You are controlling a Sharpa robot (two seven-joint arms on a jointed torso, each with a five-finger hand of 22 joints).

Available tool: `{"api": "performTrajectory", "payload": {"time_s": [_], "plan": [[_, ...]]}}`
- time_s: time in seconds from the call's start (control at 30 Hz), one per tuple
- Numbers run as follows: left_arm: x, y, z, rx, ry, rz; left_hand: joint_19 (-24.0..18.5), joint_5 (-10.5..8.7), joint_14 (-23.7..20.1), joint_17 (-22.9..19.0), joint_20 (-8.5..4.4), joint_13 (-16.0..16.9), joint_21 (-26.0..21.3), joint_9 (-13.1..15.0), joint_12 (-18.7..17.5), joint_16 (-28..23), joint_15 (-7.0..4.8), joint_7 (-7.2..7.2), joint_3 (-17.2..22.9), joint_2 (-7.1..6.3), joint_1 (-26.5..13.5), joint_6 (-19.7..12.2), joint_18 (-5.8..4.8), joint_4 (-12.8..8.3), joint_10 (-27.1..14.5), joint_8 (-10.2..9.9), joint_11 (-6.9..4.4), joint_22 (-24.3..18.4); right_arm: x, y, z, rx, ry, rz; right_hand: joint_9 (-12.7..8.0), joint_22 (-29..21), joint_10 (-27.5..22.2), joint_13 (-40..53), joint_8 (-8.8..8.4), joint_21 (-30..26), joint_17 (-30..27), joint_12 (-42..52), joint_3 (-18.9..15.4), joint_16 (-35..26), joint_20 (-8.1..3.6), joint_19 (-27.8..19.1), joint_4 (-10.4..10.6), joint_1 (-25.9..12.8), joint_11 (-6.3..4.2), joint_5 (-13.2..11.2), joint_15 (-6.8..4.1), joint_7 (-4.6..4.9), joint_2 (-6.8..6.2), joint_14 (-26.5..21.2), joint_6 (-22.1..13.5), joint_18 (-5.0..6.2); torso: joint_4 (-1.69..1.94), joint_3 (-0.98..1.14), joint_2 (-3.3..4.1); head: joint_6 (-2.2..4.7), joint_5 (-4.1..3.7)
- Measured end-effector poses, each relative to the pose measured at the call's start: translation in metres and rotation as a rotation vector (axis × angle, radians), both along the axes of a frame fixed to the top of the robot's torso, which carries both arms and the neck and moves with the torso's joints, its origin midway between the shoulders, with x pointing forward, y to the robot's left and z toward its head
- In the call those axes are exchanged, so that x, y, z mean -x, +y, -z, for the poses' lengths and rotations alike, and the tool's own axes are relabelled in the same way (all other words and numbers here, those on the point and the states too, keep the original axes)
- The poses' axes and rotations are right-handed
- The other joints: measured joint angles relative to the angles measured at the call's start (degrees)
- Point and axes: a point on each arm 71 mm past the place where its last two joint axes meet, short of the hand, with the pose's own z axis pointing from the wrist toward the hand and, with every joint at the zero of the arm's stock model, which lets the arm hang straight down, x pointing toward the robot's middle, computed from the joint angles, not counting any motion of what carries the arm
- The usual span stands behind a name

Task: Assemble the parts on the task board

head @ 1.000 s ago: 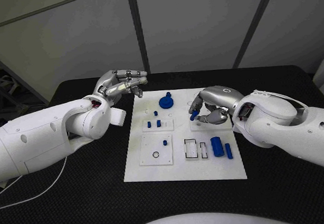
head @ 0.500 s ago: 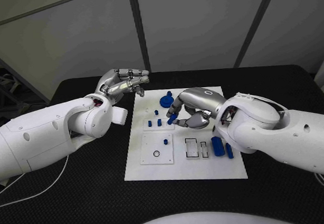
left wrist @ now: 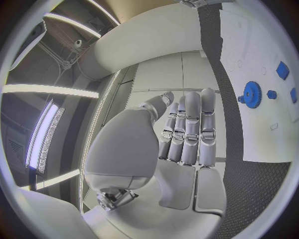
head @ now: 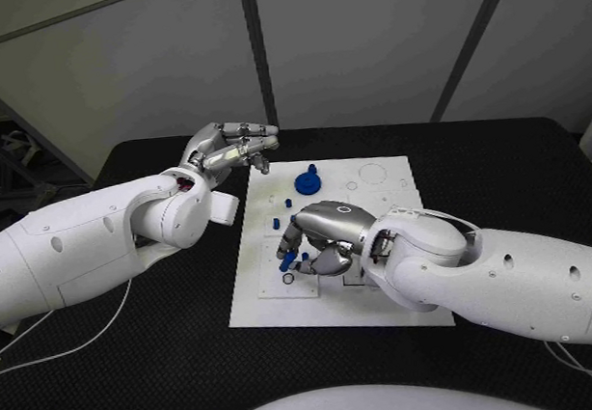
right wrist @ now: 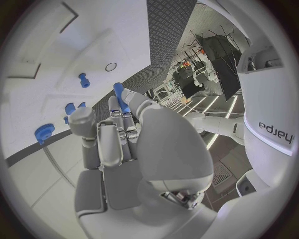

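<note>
I see my right hand (head: 322, 244) pinching a slim blue peg (right wrist: 121, 96) in its fingers over the task board (head: 403, 307); rigid, light, probably slippery. My left hand (head: 230, 148), fingers together, holds nothing.

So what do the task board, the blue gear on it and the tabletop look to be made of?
Task board: looks like rigid white plastic or painted sheet, matt, with crisp cut recesses. Blue gear: probably moulded or printed plastic, an even saturated blue with no metallic glint. Tabletop: black with a fine grainy texture, likely a rubber or foam mat, though fabric cannot be ruled out.
</note>
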Motion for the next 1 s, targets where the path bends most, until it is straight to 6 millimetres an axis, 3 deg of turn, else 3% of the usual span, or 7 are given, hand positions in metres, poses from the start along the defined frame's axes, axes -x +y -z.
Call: {"api": "performTrajectory", "payload": {"time_s": [1.0], "plan": [[-0.001,-0.001,0.0,0.001,0.001,0.004,0.0,0.0,0.0,-0.06,0.0,0.0,-0.22,0.0,0.0,0.0,0.0,0.0,0.0,0.0,0.0,0.0,0.0,0.0,0.0,0.0,0.0,0.01,-0.002,0.008,0.017,0.119,0.007,-0.02,0.0,-0.01,-0.01,-0.03,-0.3,0.0,-0.13,-0.21,-0.02,-0.01,0.0,0.0,-0.02,-0.01,0.01,-0.04,0.0,-0.08,-0.01,0.0,-0.13,0.0,-0.03,0.02,-0.03,-0.47,0.16]]}}
